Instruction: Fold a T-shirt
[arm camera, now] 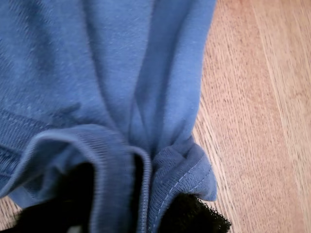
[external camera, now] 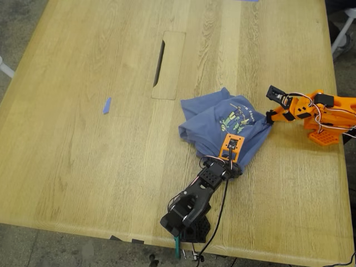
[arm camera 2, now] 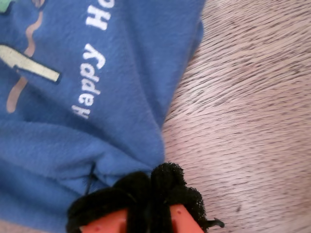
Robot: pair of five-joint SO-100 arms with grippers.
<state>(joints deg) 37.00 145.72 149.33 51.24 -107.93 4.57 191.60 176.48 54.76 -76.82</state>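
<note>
a pale oak table (external camera: 83,167) is filling nearly the whole exterior view, grey floor (external camera: 22,22) showing past its edges. a small blue tape scrap (external camera: 107,105) is lying toward the exterior view's left, and a long cable slot (external camera: 168,65) is sitting in the wood further along. the t-shirt (external camera: 222,125) is lying bunched just beyond my first gripper (external camera: 236,167), print facing up. my first gripper's black-padded jaws are pinching a hemmed edge (arm camera: 146,184) of it. my second gripper (external camera: 271,117), toward the exterior view's right, is sitting with its fuzzy-padded jaws pressed together on a fold of cloth (arm camera 2: 141,165) beside the white text.
</note>
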